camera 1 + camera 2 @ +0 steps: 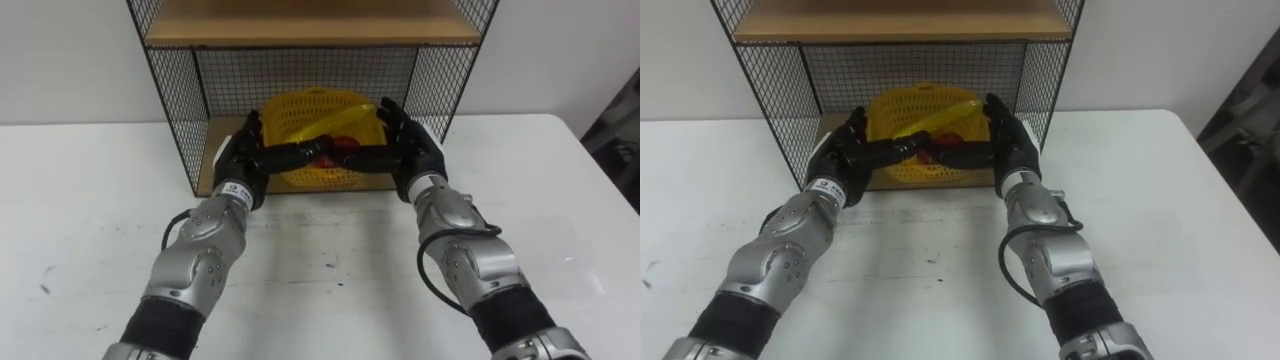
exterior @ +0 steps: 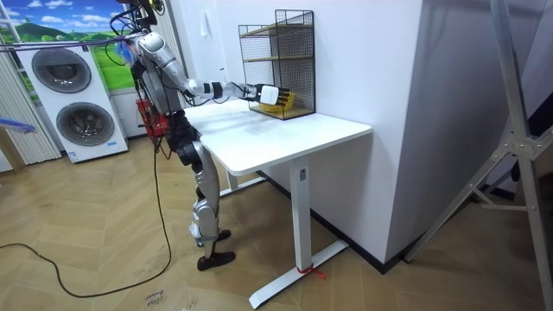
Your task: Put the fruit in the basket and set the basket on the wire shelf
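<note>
**Basket** (image 1: 300,108): yellow plastic mesh, 1 piece. It sits between the 2 robot hands, inside the bottom compartment of the wire shelf, on that compartment's wooden base board. Its opening shows toward the robot.

**Fruit:** 1 red piece (image 1: 345,143) lies in the basket, just beyond the thumb tips of both robot hands. 1 long yellow-green piece (image 1: 335,119) lies slanted above it, nearer the right robot hand. Its kind cannot be told.

**Left robot hand** (image 1: 243,155): fingers straight, laid flat against the basket's left side, thumb stretched inward across the basket's front. Nothing is curled round.

**Right robot hand** (image 1: 415,150): the same posture against the basket's right side, fingers straight, thumb reaching inward to near the left thumb.

**Wire shelf** (image 1: 180,90): black mesh walls. 1 wooden board (image 1: 300,22) lies above both robot hands.

**Bench** (image 1: 320,260): white top, under both forearms. It carries the wire shelf at its far edge, against the wall.

**Room view:** the robot stands upright at the bench's edge with both arms stretched to the shelf. 2 washing machines (image 2: 60,71) stand behind it.
</note>
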### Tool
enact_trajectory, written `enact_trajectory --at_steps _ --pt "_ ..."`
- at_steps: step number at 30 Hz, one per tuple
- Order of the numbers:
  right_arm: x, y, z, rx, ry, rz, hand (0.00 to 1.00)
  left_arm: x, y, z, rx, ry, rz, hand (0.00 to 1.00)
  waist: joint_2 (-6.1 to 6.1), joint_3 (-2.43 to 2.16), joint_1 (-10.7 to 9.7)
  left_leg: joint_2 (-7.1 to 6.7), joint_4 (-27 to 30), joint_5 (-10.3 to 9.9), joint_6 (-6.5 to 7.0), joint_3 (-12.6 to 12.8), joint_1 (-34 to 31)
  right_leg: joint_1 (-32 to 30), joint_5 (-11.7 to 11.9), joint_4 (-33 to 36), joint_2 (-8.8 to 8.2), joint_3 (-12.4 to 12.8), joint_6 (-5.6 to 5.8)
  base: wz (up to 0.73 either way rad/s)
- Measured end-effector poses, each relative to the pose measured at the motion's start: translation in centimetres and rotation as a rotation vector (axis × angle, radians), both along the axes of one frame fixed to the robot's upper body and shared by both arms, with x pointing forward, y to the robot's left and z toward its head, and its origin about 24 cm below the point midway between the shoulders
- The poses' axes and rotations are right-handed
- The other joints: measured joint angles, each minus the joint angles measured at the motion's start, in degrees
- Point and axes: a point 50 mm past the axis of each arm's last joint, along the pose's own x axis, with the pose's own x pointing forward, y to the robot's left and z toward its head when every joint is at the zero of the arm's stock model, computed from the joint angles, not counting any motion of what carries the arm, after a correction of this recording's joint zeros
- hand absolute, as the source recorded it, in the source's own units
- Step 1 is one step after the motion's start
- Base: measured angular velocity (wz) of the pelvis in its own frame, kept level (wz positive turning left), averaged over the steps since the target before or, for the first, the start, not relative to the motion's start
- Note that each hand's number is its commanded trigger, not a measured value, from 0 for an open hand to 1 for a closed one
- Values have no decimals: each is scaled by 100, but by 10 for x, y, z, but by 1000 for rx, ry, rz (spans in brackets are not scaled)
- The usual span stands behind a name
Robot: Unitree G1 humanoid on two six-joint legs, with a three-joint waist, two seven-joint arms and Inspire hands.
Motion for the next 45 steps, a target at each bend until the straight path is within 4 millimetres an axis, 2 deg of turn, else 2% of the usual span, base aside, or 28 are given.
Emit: enact_trajectory --at_steps 10,22,34,39,45 --pt "4 1 -6 5 51 -6 0 0 -1 -6 2 39 6 0 57 -20 -28 3 -109 39 -26 -3 196 154 7 -23 2 -9 -14 0" --pt "4 2 -9 3 74 -2 0 -3 -3 -16 -48 107 26 0 59 -20 0 4 -114 41 -28 -10 324 326 15 -113 11 -11 -25 0" --pt "4 3 -10 39 84 -8 0 -2 3 -16 -71 107 51 0 65 -19 -70 10 -131 50 -34 -28 329 398 86 -292 59 -2 -26 1" --pt "4 1 -9 43 80 -14 0 -2 4 -15 -72 105 53 0 78 -42 -102 11 -135 65 -35 -26 261 322 90 -274 63 6 -27 0" --pt "6 -4 -5 49 62 -36 0 0 6 -13 -74 98 63 0 85 -98 -124 14 -146 75 -35 -9 221 234 90 -204 59 11 -28 0"
